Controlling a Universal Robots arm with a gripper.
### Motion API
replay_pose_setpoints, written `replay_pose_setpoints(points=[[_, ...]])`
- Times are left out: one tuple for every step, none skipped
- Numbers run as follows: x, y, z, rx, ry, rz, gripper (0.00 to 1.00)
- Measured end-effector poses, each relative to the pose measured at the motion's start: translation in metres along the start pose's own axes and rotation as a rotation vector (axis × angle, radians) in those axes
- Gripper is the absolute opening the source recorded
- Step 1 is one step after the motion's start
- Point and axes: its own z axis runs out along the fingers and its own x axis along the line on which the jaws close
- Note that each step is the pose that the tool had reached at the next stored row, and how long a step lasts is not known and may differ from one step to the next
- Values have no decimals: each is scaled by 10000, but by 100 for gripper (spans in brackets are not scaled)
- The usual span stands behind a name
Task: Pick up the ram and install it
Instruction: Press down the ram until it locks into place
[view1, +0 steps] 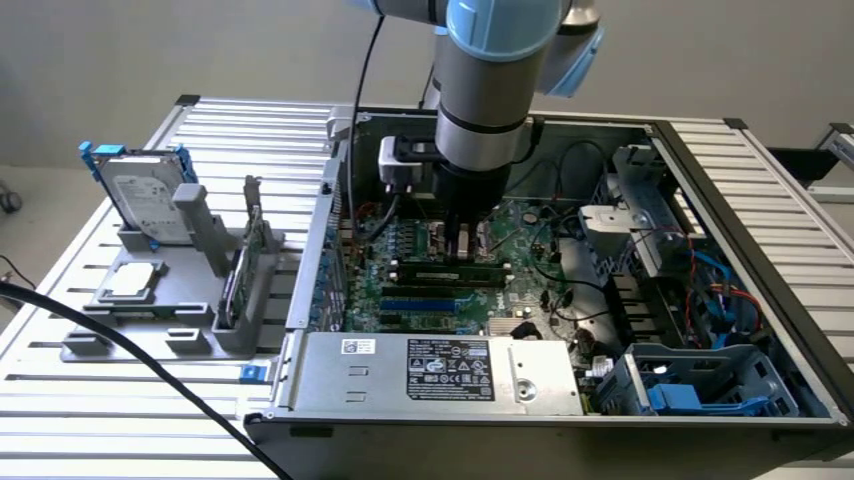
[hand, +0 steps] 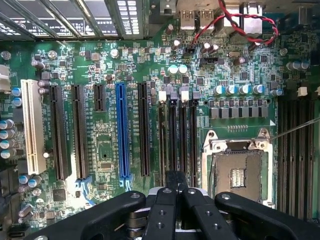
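Inside the open computer case (view1: 747, 190), a long dark-green ram stick (view1: 454, 270) stands on edge along the motherboard's memory slots. My gripper (view1: 461, 248) hangs straight down right above and behind it, fingers shut, and whether it touches the stick cannot be told. In the wrist view the black fingers (hand: 165, 210) are pressed together, with the gripper (hand: 176, 181) over the near end of the black memory slots (hand: 177, 140). Nothing shows between the fingers. The ram's own edge cannot be told apart from the slots there.
The empty processor socket (hand: 237, 172) lies beside the memory slots, and a blue expansion slot (hand: 121, 130) and a white one (hand: 32, 125) lie on the other side. At the exterior view's left, a grey holder (view1: 174, 330) carries a silver hard drive (view1: 144, 195), a square chip (view1: 130, 283) and a thin green board (view1: 230, 290).
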Motion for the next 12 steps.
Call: replay_pose_setpoints(points=[[0, 0, 4, 0, -3, -19, 11], [0, -1, 7, -1, -3, -42, 11], [0, -1, 11, -3, -2, -60, 11], [1, -1, 14, -4, 0, -76, 11], [1, -1, 17, -6, 1, -90, 11], [1, -1, 20, -7, 1, -102, 11], [1, -1, 23, -7, 1, -114, 11], [2, -1, 27, -8, 1, -124, 11], [2, -1, 31, -9, 0, -132, 11], [2, -1, 36, -10, 1, -139, 11], [3, -1, 41, -12, 4, -144, 11], [4, -1, 45, -14, 6, -150, 11]])
